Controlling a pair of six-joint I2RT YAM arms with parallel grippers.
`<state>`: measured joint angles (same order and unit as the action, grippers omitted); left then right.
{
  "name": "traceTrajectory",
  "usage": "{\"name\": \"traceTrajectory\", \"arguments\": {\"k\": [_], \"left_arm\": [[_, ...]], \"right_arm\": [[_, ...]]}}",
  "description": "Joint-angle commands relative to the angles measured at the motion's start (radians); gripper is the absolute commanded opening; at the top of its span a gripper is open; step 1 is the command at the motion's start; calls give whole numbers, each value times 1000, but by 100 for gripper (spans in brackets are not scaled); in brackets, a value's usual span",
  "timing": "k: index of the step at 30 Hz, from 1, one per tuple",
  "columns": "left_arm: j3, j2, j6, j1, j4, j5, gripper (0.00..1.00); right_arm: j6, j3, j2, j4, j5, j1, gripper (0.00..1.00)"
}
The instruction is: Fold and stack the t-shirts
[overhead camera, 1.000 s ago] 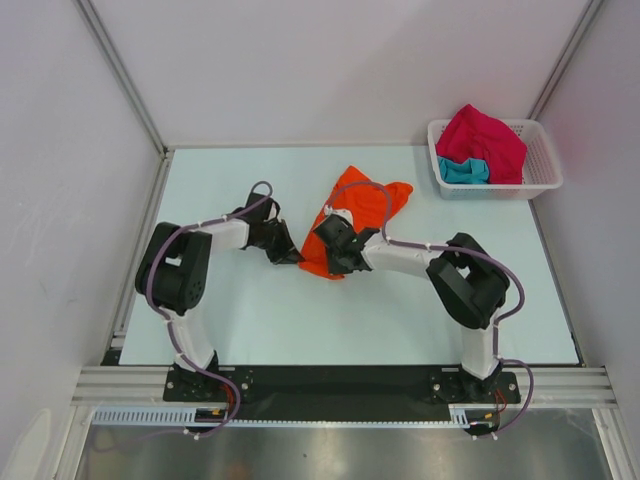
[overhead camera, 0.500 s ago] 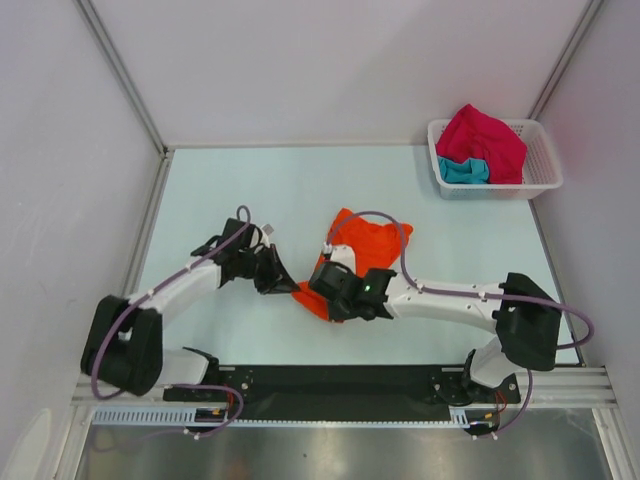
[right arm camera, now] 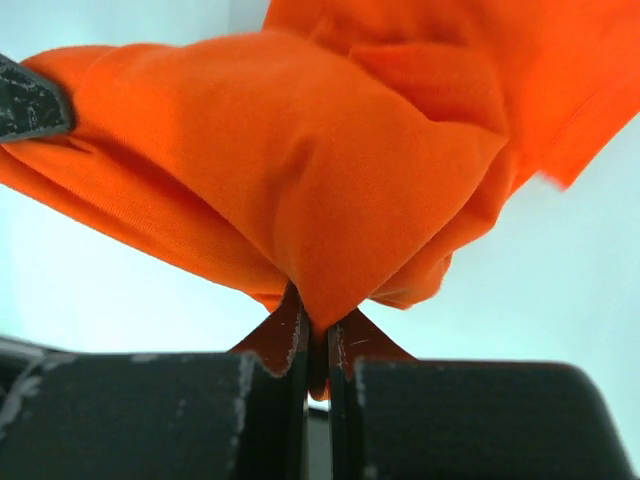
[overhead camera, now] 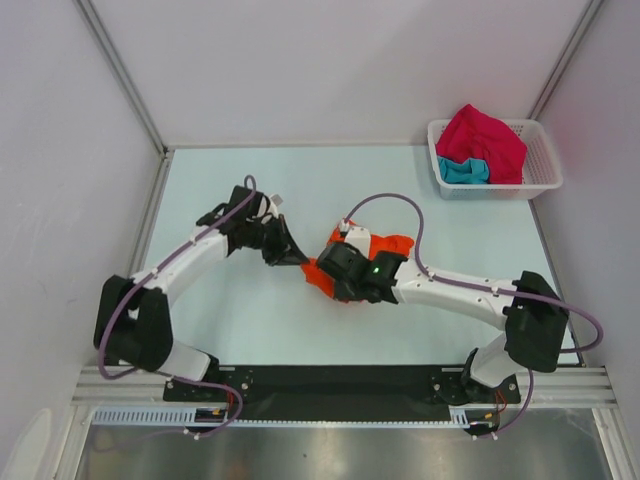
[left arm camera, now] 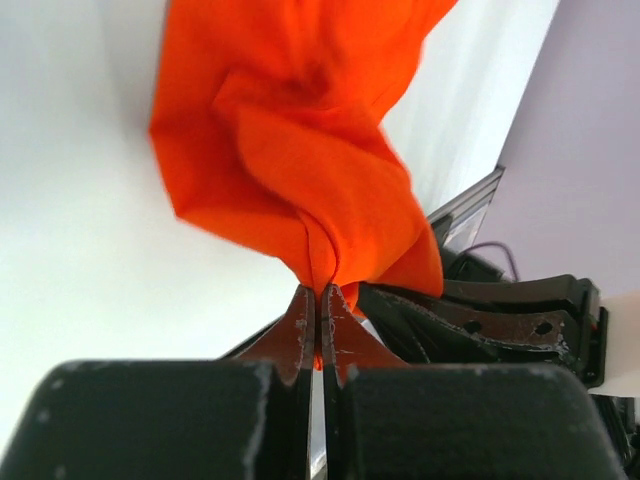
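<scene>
The orange t-shirt [overhead camera: 378,246] is bunched up at the table's middle, held off the surface between both grippers. My left gripper [overhead camera: 297,258] is shut on its left edge; the cloth [left arm camera: 300,150] hangs bunched from the closed jaws. My right gripper [overhead camera: 330,277] is shut on its lower edge; the cloth [right arm camera: 330,160] drapes over the jaws. The two grippers are close together. A crimson-pink t-shirt [overhead camera: 485,140] and a teal t-shirt [overhead camera: 464,171] lie crumpled in the basket.
The white lattice basket [overhead camera: 545,160] stands at the table's back right corner. White walls enclose the pale table [overhead camera: 250,320] on the left, back and right. A black rail runs along the near edge.
Both grippers have moved up with the orange t-shirt. The shirt is more gathered and shows less cloth than before.
</scene>
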<state>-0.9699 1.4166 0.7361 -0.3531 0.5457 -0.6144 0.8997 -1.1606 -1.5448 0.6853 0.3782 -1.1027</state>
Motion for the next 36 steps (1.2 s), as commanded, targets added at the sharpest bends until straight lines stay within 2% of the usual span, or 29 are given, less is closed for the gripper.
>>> {"name": "traceTrajectory", "arguments": {"k": [1,7,13,15,16,17,18,19,20,21,23,27,36], "left_arm": [[-243,114,-41,20,-38,50,0],[-481,327,-46,19,8,12,0],[-647,507,-49,13,37,-34,1],[-688,564,-47,13,39,-50,4],[-700,580,-44,11,39,-56,17],[-714,608,-44,11,40,-61,23],[-719,619,-44,11,40,-61,27],[-721,627,-50,12,42,-58,37],[-719,631,-56,13,49,-45,41],[-717,634,-69,13,54,-33,46],[-710,631,-81,12,66,-21,49],[-682,611,-104,20,69,-16,49],[-601,562,-116,25,48,-8,49]], "right_arm": [[-84,44,60,129,13,128,5],[-165,42,42,123,27,279,5],[-188,56,20,131,42,328,6],[-194,59,3,128,51,342,8],[-194,59,-4,128,54,346,8],[-194,61,-20,126,57,351,11],[-194,62,-27,128,62,351,22],[-193,64,-34,125,62,351,29],[-193,62,-44,123,67,353,42],[-191,65,-50,123,68,353,47],[-193,64,-63,123,77,353,55],[-203,36,-72,129,96,348,61],[-260,-74,-115,152,140,348,61]]}}
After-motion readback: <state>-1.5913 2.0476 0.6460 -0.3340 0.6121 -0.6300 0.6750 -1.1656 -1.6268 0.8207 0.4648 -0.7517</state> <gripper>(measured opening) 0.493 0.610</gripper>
